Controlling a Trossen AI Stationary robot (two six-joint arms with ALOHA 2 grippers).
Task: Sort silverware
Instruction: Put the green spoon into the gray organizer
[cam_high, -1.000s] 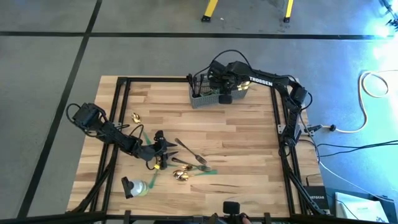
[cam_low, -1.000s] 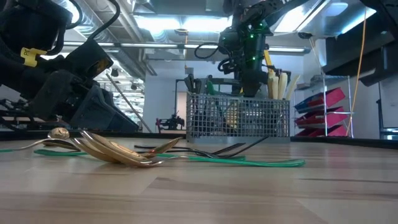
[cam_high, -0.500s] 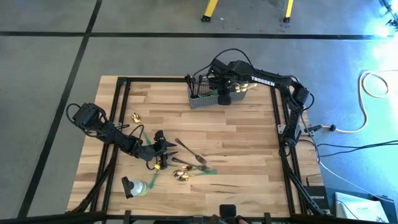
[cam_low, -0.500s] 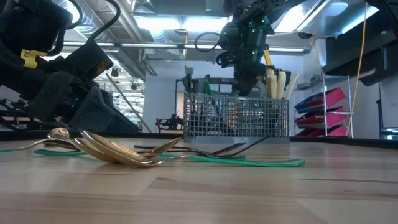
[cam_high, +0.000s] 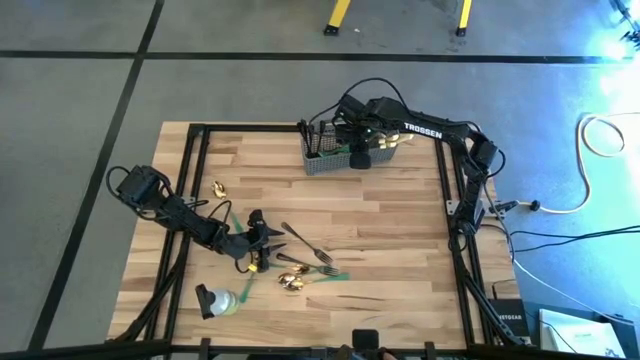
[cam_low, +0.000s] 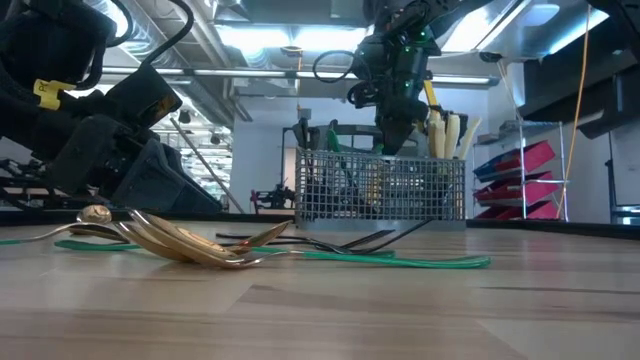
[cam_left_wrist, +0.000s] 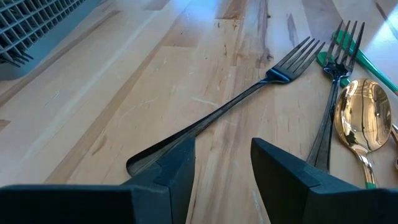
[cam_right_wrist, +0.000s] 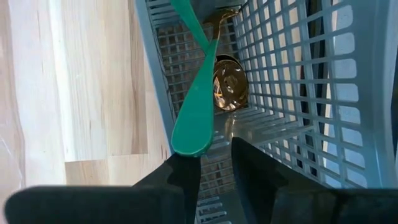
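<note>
Silverware lies at the table's near left: dark forks (cam_high: 300, 240), gold spoons (cam_low: 180, 240) and a green strip (cam_low: 400, 260). My left gripper (cam_left_wrist: 222, 168) is low over the table, open. One dark fork's handle end (cam_left_wrist: 138, 165) lies just outside one finger. My right gripper (cam_right_wrist: 216, 163) points down into the grey mesh basket (cam_high: 345, 158) at the far side, with bare mesh between its fingers. A green handle (cam_right_wrist: 194, 118) stands in the basket, and a gold spoon bowl (cam_right_wrist: 227, 84) lies at the bottom. Cream knife handles (cam_low: 445, 135) stick up from the basket. My left gripper has the fork's handle end (cam_left_wrist: 149, 160) against or under the outer side of one finger (cam_left_wrist: 177, 165); whether they touch I cannot tell. My right gripper has the green handle's rounded end (cam_right_wrist: 188, 144) just above one fingertip (cam_right_wrist: 185, 163); whether they touch I cannot tell.
A lone gold spoon (cam_high: 218, 187) lies toward the far left. A pale object with a dark end (cam_high: 215, 300) lies near the front left. A black frame (cam_high: 195, 130) borders the wooden table (cam_high: 400, 240), which shows bare wood in its middle and right.
My right gripper has tipped a little over the basket while staying in place above it.
</note>
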